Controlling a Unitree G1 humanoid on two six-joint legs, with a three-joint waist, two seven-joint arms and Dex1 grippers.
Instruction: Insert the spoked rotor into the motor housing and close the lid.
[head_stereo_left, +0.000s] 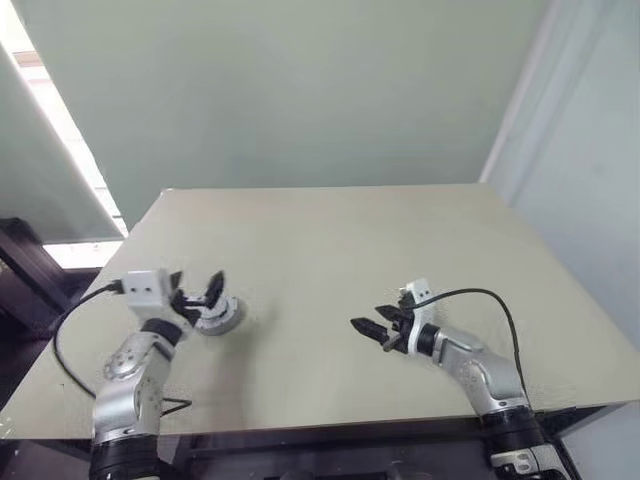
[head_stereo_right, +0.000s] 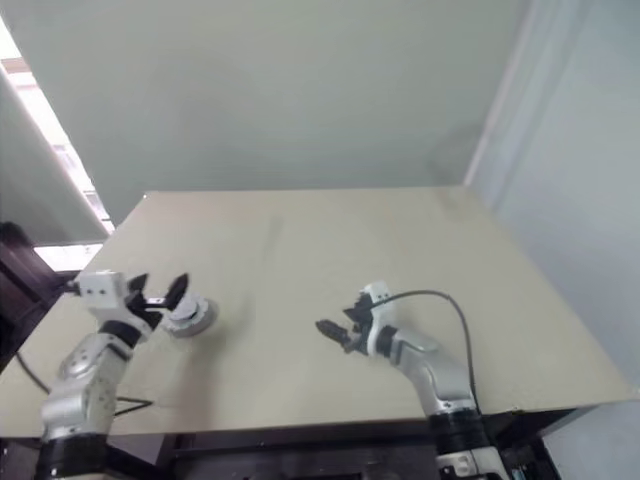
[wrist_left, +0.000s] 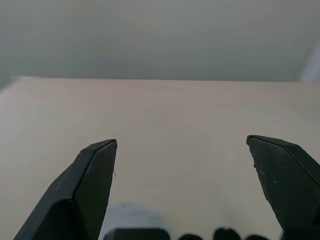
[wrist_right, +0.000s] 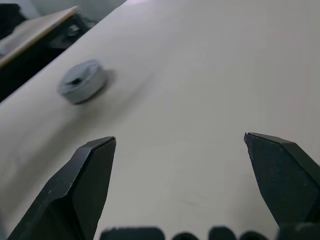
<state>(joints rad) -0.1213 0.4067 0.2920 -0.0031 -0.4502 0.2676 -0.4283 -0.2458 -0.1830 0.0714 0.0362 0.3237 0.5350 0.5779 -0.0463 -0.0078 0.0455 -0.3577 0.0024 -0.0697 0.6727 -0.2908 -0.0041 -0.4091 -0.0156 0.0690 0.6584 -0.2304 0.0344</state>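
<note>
Lid (wrist_right: 82, 80) shut over the motor housing makes one round grey puck, lying flat on the beige desk (head_stereo_left: 340, 250) toward its left front, at about eight o'clock from the desk's middle. In the right wrist view its grey top shows a small dark mark near the centre; whether the spoked rotor sits inside cannot be told. Directly at the puck, on its nine o'clock side, is the left end effector (head_stereo_left: 199, 289), its two black fingers spread wide and gripping nothing; the fingertips stand over the puck's near-left edge, and they do not touch it. From the left wrist view the fingers (wrist_left: 90, 185) frame bare desk, with a pale blurred shape low between them. Well apart, at about three o'clock from the puck, is the right end effector (head_stereo_left: 372, 333), also opened wide and empty, tilted slightly down and pointing left toward the puck, with bare desk between them. A black cable (head_stereo_left: 480, 297) loops from its wrist.
</note>
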